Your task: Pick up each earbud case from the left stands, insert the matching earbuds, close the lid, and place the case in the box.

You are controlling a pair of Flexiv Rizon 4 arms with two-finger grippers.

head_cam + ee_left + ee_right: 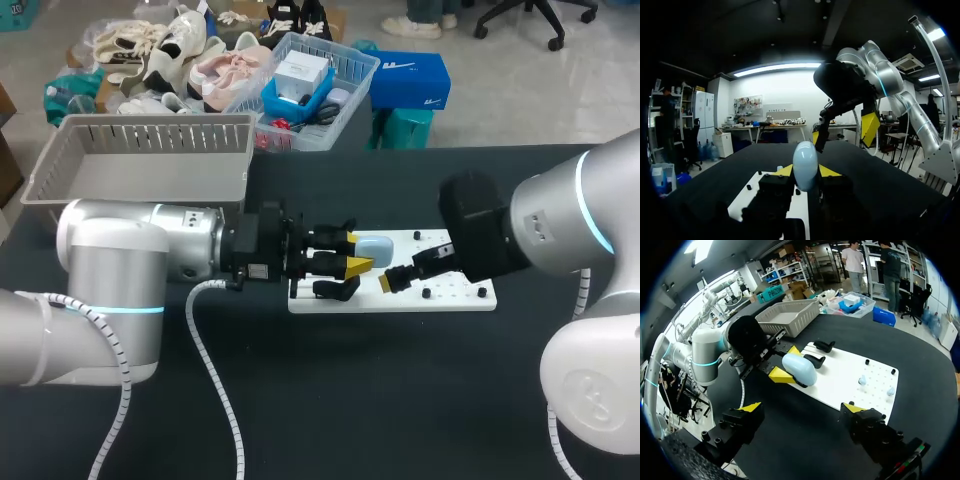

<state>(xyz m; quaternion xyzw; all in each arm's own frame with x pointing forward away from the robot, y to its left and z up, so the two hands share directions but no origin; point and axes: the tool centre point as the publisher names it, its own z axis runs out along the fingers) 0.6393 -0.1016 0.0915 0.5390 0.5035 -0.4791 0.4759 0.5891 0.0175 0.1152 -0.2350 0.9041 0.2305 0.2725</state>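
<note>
**Case** (373,247): pale blue, lid apparently down. Held just over the board (440,298), at the end nearer the left arm, between the stands (335,290).
**Left gripper** (805,171): fingers clamped on the case's two sides, likely presenting it for opening.
**Right gripper** (802,407): fingers spread wide, empty, over the board's middle, probably ready for lid or earbuds.
**Earbuds** (861,381): two, on the board's far end, not yet loaded.
**Box** (140,160): grey, on the worktop (330,400), beyond the board's left-arm end.
</note>
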